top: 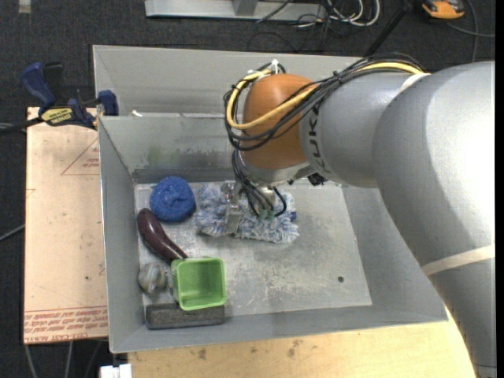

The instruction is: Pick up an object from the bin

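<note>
From the camera view, the pick looks barely begun. Every loose thing lies on the floor of the bin and nothing is raised off it. The arm, with its orange cover, reaches down into the middle of the bin.

I take the green cup near the front wall as my marker. The jaws stand up and to the right of it, low over a shaggy blue-and-white cloth. Their tips sit at the cloth's left half, apparently touching or pressed into the pile. The cloth spreads out on both sides of them, more of it on the side away from the cup. The wrist and cables hide the tips, so I cannot tell whether the jaws are wide or narrow, or whether any cloth is between them.

Straight above the cup lies a round blue scrubber, just left of the cloth. A dark purple aubergine-shaped thing lies between the scrubber and the cup. A grey lump sits at the cup's left. A dark grey block lies right below the cup.

To my eye, the closing, the grip and the lift are all left to do.
</note>
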